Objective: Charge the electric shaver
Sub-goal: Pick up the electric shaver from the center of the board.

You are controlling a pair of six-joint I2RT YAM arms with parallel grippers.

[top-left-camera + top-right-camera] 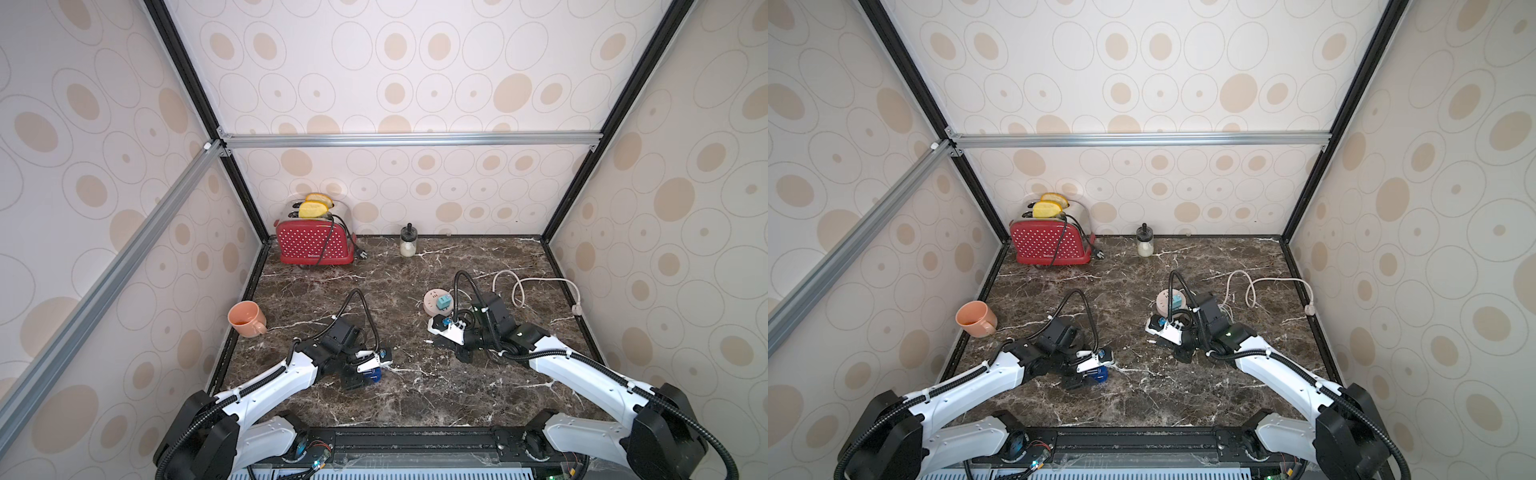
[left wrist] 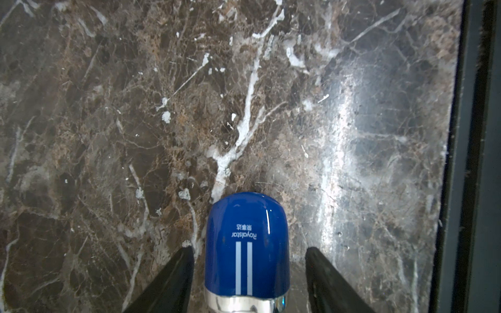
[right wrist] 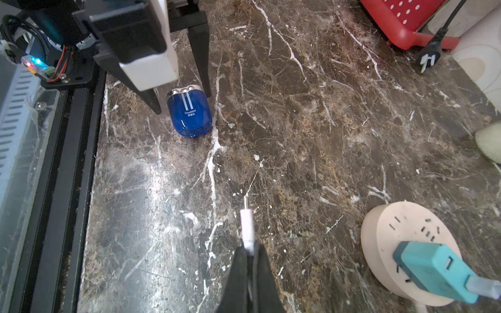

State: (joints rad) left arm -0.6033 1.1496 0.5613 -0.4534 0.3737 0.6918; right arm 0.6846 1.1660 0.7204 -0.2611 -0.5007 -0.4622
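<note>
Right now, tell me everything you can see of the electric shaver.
The electric shaver is a small rounded gadget with a glossy deep-blue shell, two white stripes, Royalstar lettering, a chrome band and silver round heads at one end. It lies flat, stripes up, on the marble table near the front edge. The open left tool straddles it, gaps showing on both sides. No cable reaches it.

The electric shaver (image 2: 246, 244) carries the only legible writing: the brand "Royalstar" in white letters on its blue face. Three small Chinese characters, 荣事达, sit next to the word, at the end of two white stripes. The left wrist view shows the word upside down; in the right wrist view the shaver (image 3: 189, 111) shows it upright. The red toaster (image 1: 312, 245), far left on the table (image 1: 415, 395), has a small mark low on its front, too small to read.
</note>
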